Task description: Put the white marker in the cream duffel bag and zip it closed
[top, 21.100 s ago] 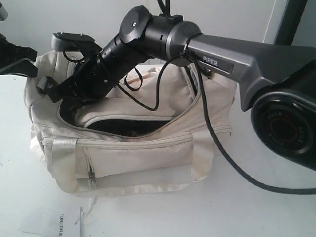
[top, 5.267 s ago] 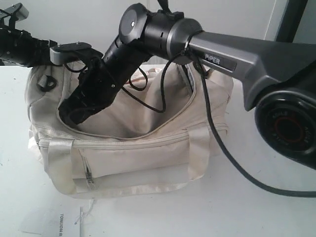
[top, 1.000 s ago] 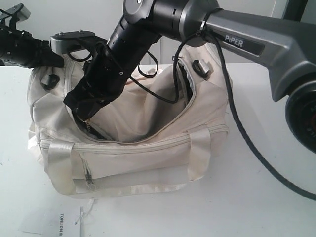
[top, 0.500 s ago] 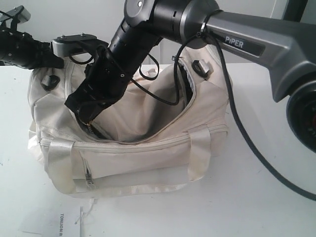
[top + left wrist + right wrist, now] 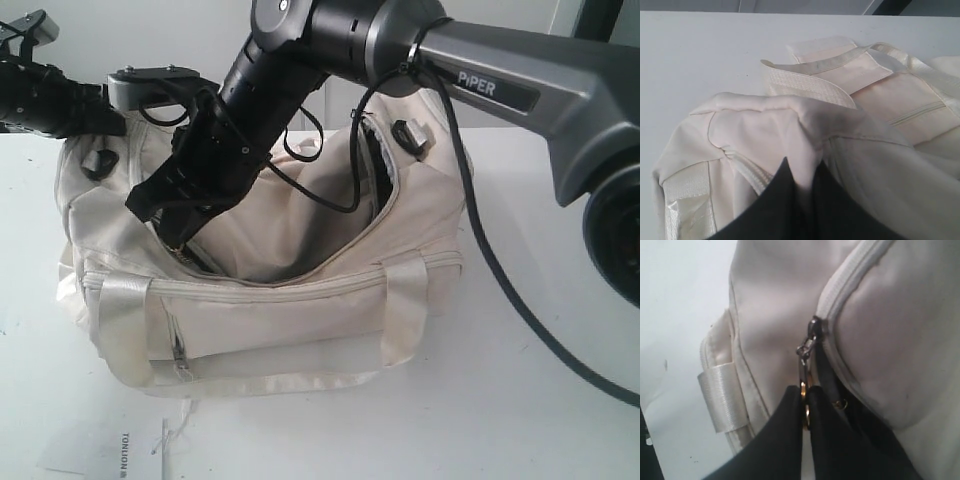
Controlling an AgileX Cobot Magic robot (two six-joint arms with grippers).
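cream duffel bag (image 5: 300, 335) is sitting on the white table (image 5: 540, 410), with its front zip pocket facing the exterior camera. its curved top zipper is gaping open along most of its length, and the dark inside is showing through the gap. a shiny webbing handle (image 5: 404, 305) is hanging down the front at the right.

the right gripper (image 5: 804, 401) is reaching across the middle to the left end of the opening. its jaws are pressing tight together on the gold ring of the zipper pull (image 5: 805, 371), which is hanging from the slider at the end of the zip track.

the left gripper (image 5: 802, 175) is working at the bag's left end. its jaws are closing almost fully on a raised fold of the bag's cream fabric, and the cloth is bunching up between the dark fingers (image 5: 777, 195).

the white marker is not showing in any view, so i cannot tell where it is lying.

a paper tag (image 5: 122, 448) with dark printing is lying on the table just in front of the bag's left corner.
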